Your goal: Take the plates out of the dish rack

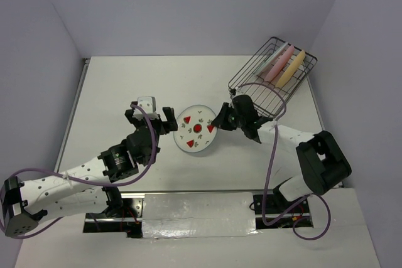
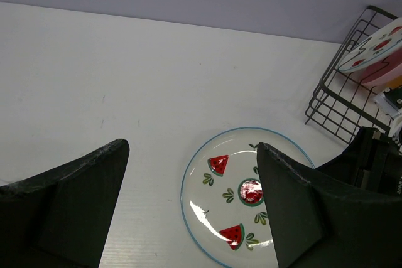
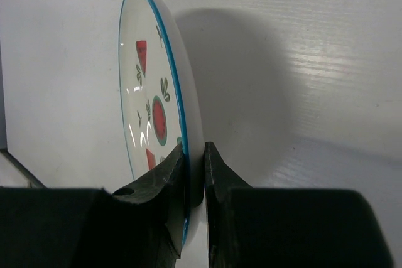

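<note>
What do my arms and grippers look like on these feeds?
Left arm and right arm match: white link shells, black joint housings, the left shell dotted with small holes. A purple cable loops along each. Left gripper and right gripper have chunky matte black fingers; a white camera block tops the left wrist.

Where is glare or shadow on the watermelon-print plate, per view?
Left wrist: white glare on the watermelon-print plate, centre motif and lower left. Right wrist: small glints on its face, broad soft shadow on the table to its right. Top external: evenly lit, no glare.
</note>
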`<act>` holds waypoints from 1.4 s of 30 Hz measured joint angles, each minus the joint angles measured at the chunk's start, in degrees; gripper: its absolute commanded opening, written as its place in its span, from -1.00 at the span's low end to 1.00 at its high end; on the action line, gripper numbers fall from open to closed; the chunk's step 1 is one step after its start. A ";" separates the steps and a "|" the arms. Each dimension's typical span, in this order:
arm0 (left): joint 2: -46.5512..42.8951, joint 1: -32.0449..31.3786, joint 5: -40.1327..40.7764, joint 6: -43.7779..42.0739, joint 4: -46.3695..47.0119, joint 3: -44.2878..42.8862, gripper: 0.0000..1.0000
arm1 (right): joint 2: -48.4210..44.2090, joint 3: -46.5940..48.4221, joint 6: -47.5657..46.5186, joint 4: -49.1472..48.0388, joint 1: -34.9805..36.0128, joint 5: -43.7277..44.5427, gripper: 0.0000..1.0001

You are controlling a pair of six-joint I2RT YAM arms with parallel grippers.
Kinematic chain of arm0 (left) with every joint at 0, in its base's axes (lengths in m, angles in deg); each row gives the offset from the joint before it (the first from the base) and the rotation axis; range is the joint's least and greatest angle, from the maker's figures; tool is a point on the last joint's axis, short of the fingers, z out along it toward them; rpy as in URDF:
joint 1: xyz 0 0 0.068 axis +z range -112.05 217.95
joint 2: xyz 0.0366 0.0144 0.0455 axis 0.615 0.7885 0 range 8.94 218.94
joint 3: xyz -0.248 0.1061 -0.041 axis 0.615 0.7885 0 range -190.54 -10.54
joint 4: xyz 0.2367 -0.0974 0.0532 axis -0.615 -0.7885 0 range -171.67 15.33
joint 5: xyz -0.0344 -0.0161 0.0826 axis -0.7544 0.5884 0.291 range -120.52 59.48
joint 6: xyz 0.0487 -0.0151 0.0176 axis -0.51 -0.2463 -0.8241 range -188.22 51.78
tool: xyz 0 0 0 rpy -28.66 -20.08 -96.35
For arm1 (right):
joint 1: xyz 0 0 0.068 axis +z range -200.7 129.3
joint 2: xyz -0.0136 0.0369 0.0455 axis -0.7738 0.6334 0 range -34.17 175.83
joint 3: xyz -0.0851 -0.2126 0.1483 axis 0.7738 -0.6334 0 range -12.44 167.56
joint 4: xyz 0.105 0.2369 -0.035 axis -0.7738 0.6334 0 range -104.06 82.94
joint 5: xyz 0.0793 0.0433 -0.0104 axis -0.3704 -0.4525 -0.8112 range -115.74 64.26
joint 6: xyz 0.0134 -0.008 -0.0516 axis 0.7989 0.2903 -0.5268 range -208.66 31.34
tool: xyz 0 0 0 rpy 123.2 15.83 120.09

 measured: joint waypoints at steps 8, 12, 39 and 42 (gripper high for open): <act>0.24 0.00 -0.17 0.00 0.13 0.00 0.91 | 0.94 0.70 -0.48 -0.04 0.02 4.37 -0.53; 1.01 0.00 -0.20 -0.02 0.09 0.00 0.91 | 4.33 1.29 -1.25 0.02 0.00 6.51 -0.33; 3.10 0.00 -2.69 -0.24 0.37 0.00 0.89 | 2.03 10.62 -2.14 18.47 6.29 29.29 0.05; 3.10 0.00 -4.35 -1.05 0.87 0.00 0.91 | 0.11 17.42 -2.14 23.65 6.01 33.94 0.05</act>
